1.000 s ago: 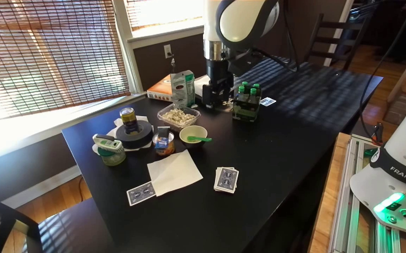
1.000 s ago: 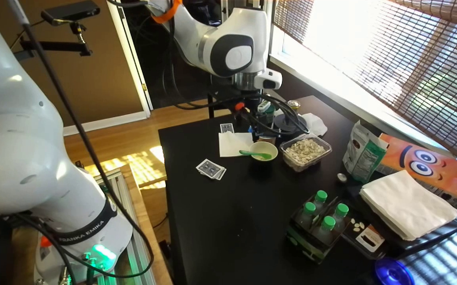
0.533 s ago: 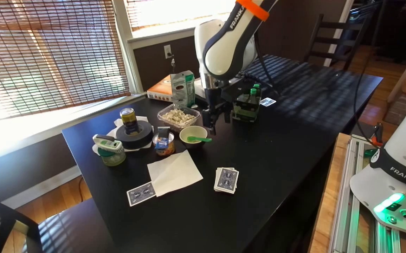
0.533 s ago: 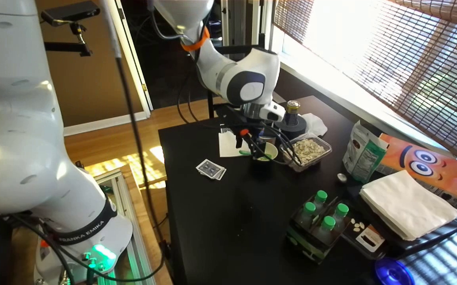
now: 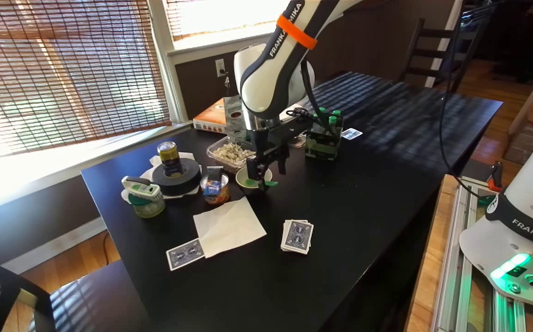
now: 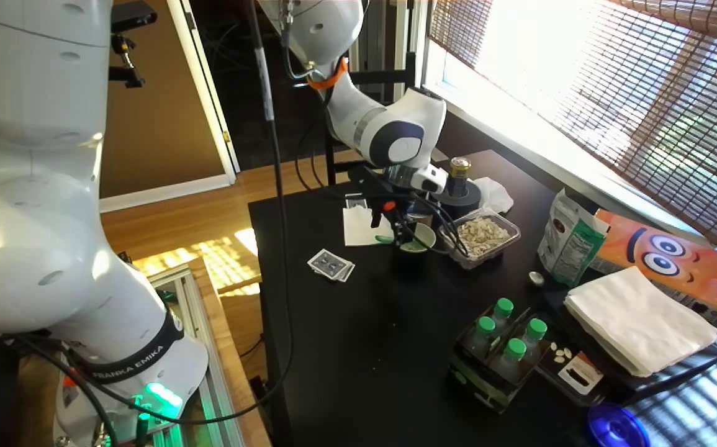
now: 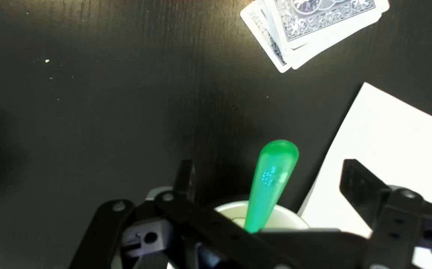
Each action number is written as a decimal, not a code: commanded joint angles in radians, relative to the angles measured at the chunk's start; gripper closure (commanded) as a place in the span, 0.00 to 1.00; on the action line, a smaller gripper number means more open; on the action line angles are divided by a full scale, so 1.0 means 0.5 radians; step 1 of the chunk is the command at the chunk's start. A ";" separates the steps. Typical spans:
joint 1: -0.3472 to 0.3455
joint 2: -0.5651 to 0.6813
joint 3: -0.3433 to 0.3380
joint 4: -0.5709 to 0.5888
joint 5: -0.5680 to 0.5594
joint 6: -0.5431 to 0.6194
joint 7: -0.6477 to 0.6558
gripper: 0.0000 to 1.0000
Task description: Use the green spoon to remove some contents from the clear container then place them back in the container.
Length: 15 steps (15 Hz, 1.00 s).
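Note:
A green spoon [image 7: 272,179] rests in a pale bowl [image 5: 243,177], its handle sticking out over the rim. My gripper [image 7: 270,177] is open, and the wrist view has the handle between its spread fingers [image 7: 358,183], touching neither. In both exterior views the gripper [image 5: 272,177] hangs low at the bowl, partly covering it and the spoon. Beside the bowl stands the clear container [image 6: 460,257], heaped with pale flaky contents [image 6: 483,236]. The spoon's scoop end is hidden behind the gripper in the wrist view.
A card stack [image 5: 297,236] and a white napkin [image 5: 229,228] lie near the bowl. A can with a blue packet [image 5: 215,186] stands close by. Farther off are a green-capped bottle carton [image 6: 498,363], a pouch [image 6: 572,242] and a tape roll [image 5: 176,180].
My gripper has come down to the bowl and now stands around the spoon's handle, open throughout. Spoon, bowl and container have stayed where they were.

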 commanded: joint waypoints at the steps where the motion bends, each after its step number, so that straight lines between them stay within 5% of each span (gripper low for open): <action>1: 0.059 0.101 -0.024 0.146 0.018 -0.140 0.044 0.01; 8: 0.114 0.139 -0.072 0.197 -0.024 -0.176 0.122 0.37; 15: 0.168 0.148 -0.139 0.223 -0.053 -0.181 0.253 0.47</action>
